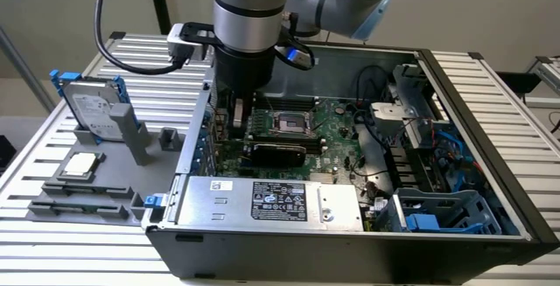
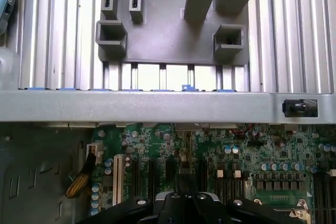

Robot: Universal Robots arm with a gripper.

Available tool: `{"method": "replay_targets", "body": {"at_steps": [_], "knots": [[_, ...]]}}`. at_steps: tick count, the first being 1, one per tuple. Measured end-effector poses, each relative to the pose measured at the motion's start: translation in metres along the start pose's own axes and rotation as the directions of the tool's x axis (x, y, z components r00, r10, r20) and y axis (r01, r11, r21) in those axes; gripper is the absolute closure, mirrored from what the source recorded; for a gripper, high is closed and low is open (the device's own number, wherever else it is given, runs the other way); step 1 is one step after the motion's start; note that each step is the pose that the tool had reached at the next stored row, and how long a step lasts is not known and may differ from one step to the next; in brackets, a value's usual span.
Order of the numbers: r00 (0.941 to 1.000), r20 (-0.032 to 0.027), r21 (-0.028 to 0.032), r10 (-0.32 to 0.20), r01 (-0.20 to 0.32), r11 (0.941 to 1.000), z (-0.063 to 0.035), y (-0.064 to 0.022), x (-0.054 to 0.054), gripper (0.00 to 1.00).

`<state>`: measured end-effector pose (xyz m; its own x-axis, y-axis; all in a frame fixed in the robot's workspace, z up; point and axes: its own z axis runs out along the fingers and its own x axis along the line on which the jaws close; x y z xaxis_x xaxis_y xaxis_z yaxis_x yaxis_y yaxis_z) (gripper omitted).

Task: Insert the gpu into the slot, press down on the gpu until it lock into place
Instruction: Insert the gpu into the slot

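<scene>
The gpu [image 1: 275,153] is a flat black card standing on the green motherboard, just below the square CPU socket. In the wrist view the gpu [image 2: 184,178] shows edge-on as a thin dark strip running from my fingertips toward the case wall. My gripper [image 1: 243,132] reaches down into the open case over the card's end nearest the exterior view's left. The gripper [image 2: 184,200] is shut, its black fingers together right over the card's top edge; I cannot tell whether they touch it. The slot is hidden beneath the card.
A silver power-supply box [image 1: 271,201] lies in front of the board, memory strips [image 1: 289,102] behind the CPU socket [image 1: 289,122]. The case's rear wall [image 2: 157,106] is close to my gripper. Outside it, a grey fixture plate [image 1: 88,187] holds a hard drive [image 1: 92,112]. Blue drive cage [image 1: 437,217].
</scene>
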<state>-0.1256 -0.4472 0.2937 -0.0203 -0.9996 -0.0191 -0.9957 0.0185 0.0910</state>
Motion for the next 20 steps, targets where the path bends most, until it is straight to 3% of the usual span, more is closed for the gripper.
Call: {"method": "replay_targets", "body": {"at_steps": [11, 15, 18, 20], "knots": [[1.0, -0.0094, -0.0672, -0.001, 0.0, 0.9977, -0.0025, 0.0069, -0.0025, 0.89], [0.9998, -0.0193, -0.0881, 0.0, -0.002, 0.9961, -0.003, 0.0069, -0.0025, 0.89], [0.9996, -0.0278, -0.0994, 0.002, -0.004, 0.995, -0.003, 0.007, -0.0025, 0.89], [0.9995, -0.032, -0.1024, 0.003, -0.006, 0.9947, -0.003, 0.0069, -0.0027, 0.89]]}}
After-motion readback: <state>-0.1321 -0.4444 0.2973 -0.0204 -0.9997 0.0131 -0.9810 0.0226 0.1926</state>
